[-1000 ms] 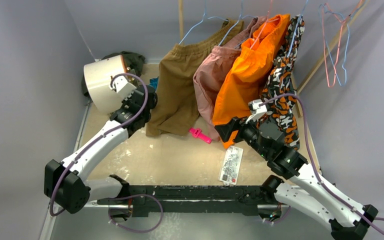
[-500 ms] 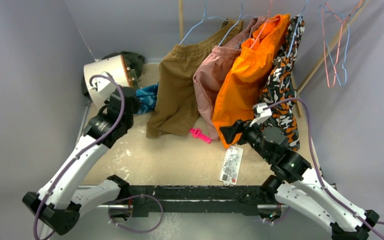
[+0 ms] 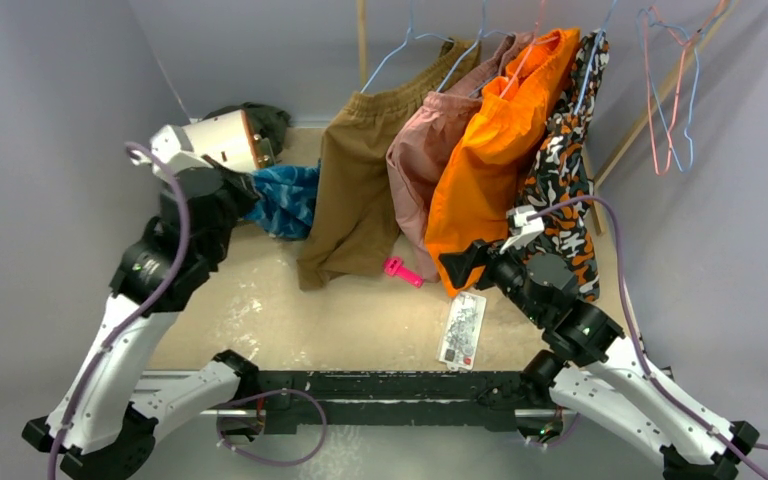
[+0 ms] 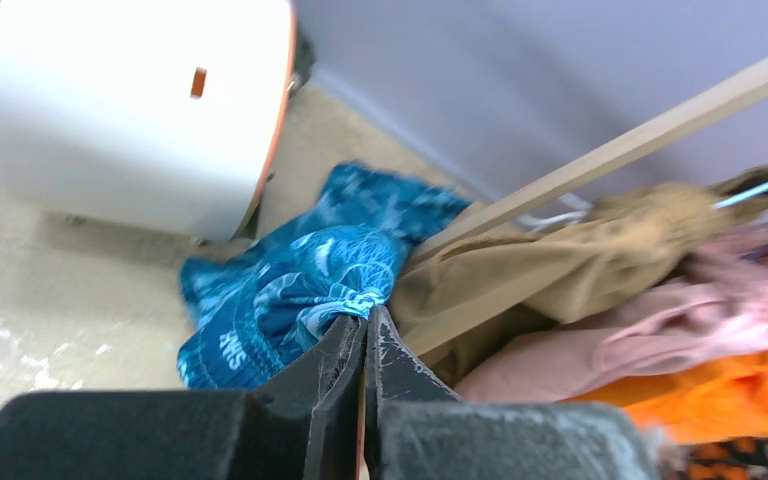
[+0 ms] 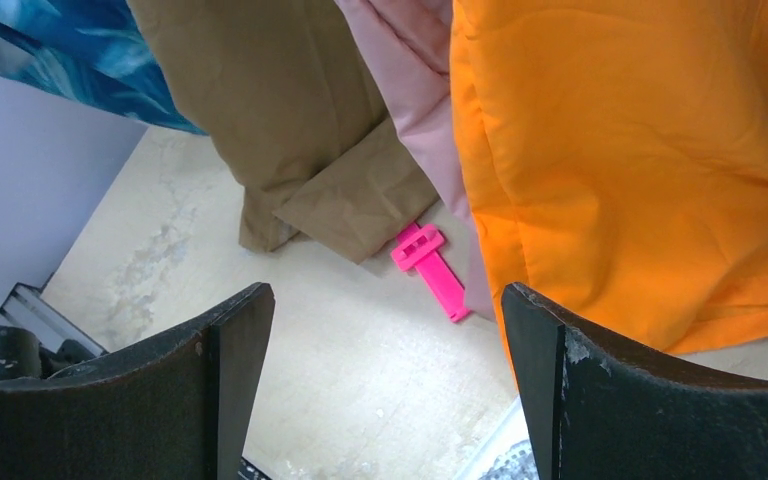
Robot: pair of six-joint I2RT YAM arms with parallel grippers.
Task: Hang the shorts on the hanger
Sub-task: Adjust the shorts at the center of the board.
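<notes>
The blue-and-teal patterned shorts (image 3: 286,198) hang bunched at the back left, between a white drum and brown shorts. My left gripper (image 3: 248,190) is shut on a fold of the shorts (image 4: 290,290), with the jaws pressed together at the cloth (image 4: 370,318). The pink-red wire hanger (image 3: 651,100) hangs at the far right, apart from both arms. My right gripper (image 3: 457,266) stands open and empty over the table, just below the orange shorts. In the right wrist view it (image 5: 388,292) frames the pink clip on the table, and the blue shorts (image 5: 50,50) show at top left.
A white drum (image 3: 215,140) stands at the back left. Brown shorts (image 3: 360,170), pink shorts (image 3: 425,160), orange shorts (image 3: 500,150) and a patterned garment (image 3: 565,180) hang on a rail. A pink clip (image 3: 401,270) and a printed card (image 3: 463,328) lie on the table.
My left arm has risen and swung left, drawing the blue shorts out from behind the brown shorts into view. The right arm has barely shifted.
</notes>
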